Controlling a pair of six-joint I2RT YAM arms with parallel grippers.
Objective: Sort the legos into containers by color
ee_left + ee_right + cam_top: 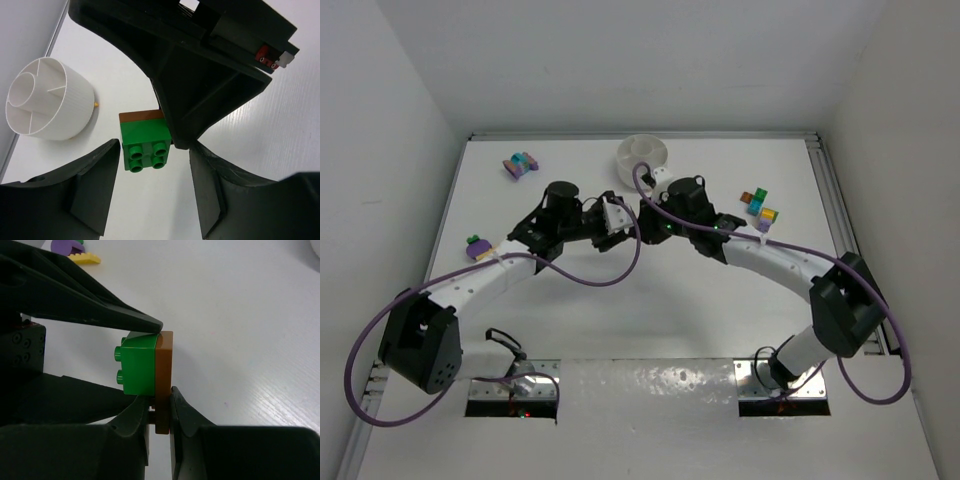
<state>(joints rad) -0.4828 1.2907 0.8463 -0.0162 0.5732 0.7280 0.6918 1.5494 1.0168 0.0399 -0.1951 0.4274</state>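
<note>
Left gripper (154, 148) straddles green brick (145, 136) (right gripper (161, 411) pinches its brown plate (164, 367)).

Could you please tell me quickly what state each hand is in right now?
Left hand: open, straddling the green brick.
Right hand: closed on the brown plate stuck to that brick.

arms (470, 285): white links, black joints | cables (603, 281): purple, ran behind claws | left claw (150, 165): matte black | right claw (161, 407): black, red plug (265, 54) behind
</note>
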